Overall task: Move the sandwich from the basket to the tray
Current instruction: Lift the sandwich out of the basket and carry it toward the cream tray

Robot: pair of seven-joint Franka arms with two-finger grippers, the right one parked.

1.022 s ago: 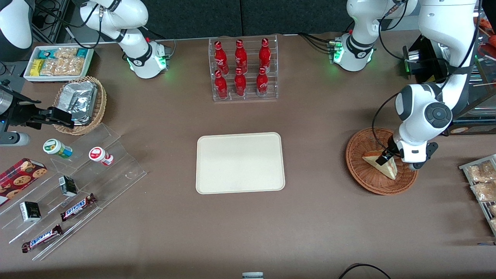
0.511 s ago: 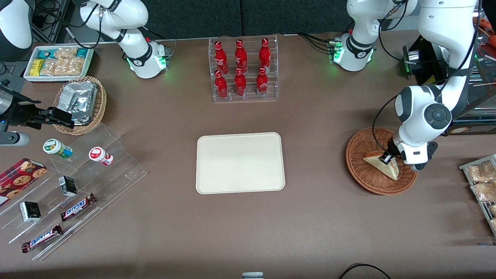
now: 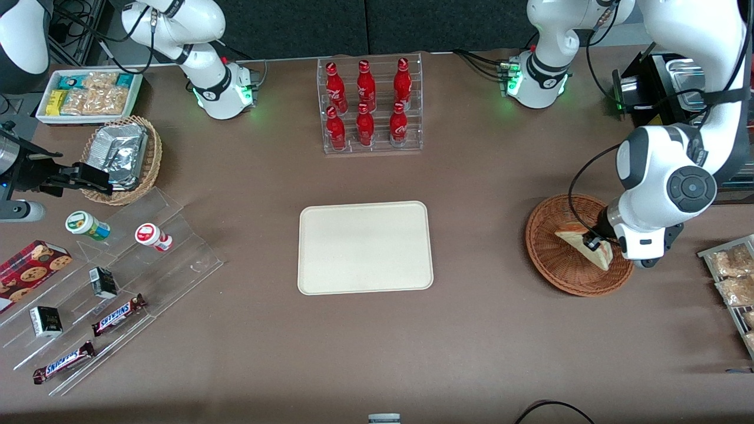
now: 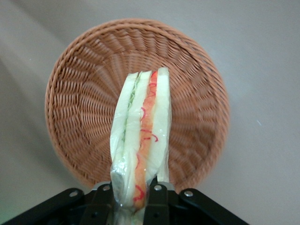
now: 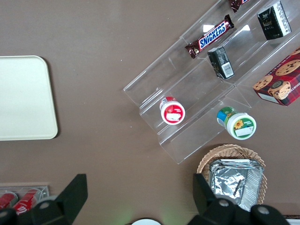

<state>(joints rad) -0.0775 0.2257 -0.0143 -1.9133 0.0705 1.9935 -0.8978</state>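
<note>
The sandwich (image 3: pixel 576 240) is a wrapped wedge of pale bread with red-orange and green filling (image 4: pixel 140 136). My left gripper (image 3: pixel 595 242) is shut on its wide end and holds it above the reddish-brown wicker basket (image 3: pixel 551 259). In the left wrist view the black fingers (image 4: pixel 158 204) pinch the wrapped wedge on both sides, and the basket (image 4: pixel 89 89) lies below it, with nothing else in it. The cream tray (image 3: pixel 365 247) lies bare at the table's middle, toward the parked arm's end from the basket. It also shows in the right wrist view (image 5: pixel 23 98).
A clear rack of red bottles (image 3: pixel 368 106) stands farther from the camera than the tray. A rack of snack bags (image 3: pixel 730 277) sits beside the basket at the working arm's end. A clear stepped stand (image 3: pixel 112 282), a foil-pack basket (image 3: pixel 121 156) and a white snack tray (image 3: pixel 88 94) lie toward the parked arm's end.
The gripper has risen with the sandwich, lifting it off the basket floor. The arm's wrist has shifted slightly toward the working arm's end of the table.
</note>
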